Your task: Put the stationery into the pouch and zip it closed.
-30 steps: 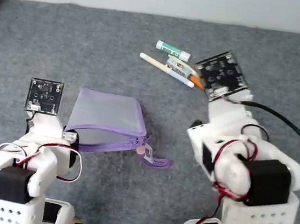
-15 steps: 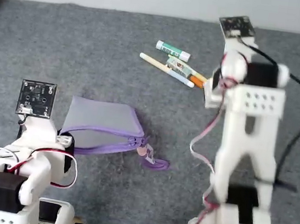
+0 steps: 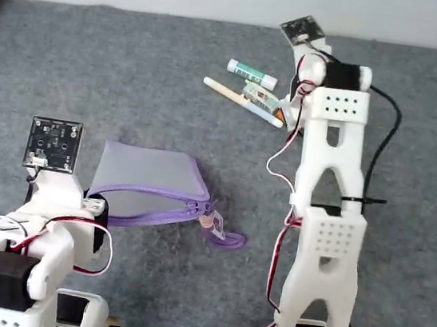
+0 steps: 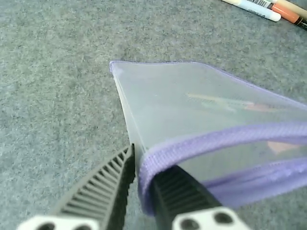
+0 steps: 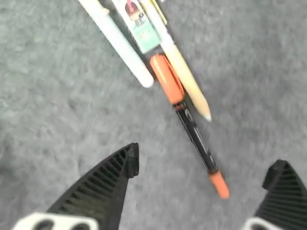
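Grey fabric is being seen over the table point(image 3: 135, 64) in the high view. The translucent purple pouch point(image 3: 152, 175) is lying flat near the left arm point(image 3: 41, 229), with its zip pull point(image 3: 214, 223) and a purple strap point(image 3: 231, 240) lying on the side towards the right arm point(image 3: 329, 146). The two zip edges are being held apart at the end nearest the left arm. The stationery is lying in a loose cluster well apart from the pouch, at the far side of the table: a green-and-white tube point(image 3: 252, 74) and a long white pen point(image 3: 229, 94) can be made out. The right arm is being held stretched out over the near end of that cluster.

From the left wrist view, the left gripper point(image 4: 141, 191) is being seen clamped on the pouch's purple zip edge, one finger on each side of the band. The pouch is being lifted slightly at that corner.

From the right wrist view, the right gripper point(image 5: 206, 160) is being held wide apart above the fabric, with nothing between its fingers. Just beyond it, a black pen with orange ends point(image 5: 196, 136) and a cream pencil point(image 5: 187, 86) are lying bunched together, touching one another.
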You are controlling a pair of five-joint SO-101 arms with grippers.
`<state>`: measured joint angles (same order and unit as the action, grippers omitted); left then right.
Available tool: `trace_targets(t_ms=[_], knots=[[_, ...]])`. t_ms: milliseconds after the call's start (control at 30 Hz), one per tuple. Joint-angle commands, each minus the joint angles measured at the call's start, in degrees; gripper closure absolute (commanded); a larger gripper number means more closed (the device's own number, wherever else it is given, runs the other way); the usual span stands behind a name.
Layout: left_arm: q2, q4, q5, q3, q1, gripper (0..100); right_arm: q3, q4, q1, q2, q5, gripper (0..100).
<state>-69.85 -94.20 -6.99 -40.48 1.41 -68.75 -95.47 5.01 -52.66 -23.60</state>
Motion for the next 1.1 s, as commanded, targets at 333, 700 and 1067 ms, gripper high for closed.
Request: trace_targets(t_ms=[333, 700, 1067], knots=[[-0.62, -0.09, -0.62, 2.51, 0.26, 99, -12.92, 15.16, 5.76, -17.71, -3.87, 58.9], [-0.62, 0.09, -0.62, 1.54, 0.26, 99, -12.92, 15.60, 4.79, -23.43, -7.21, 86.2], [-0.62, 0.26, -0.62, 1.01, 0.26, 99, -20.04, -1.36, 5.23, -23.16, -8.09, 99.0]])
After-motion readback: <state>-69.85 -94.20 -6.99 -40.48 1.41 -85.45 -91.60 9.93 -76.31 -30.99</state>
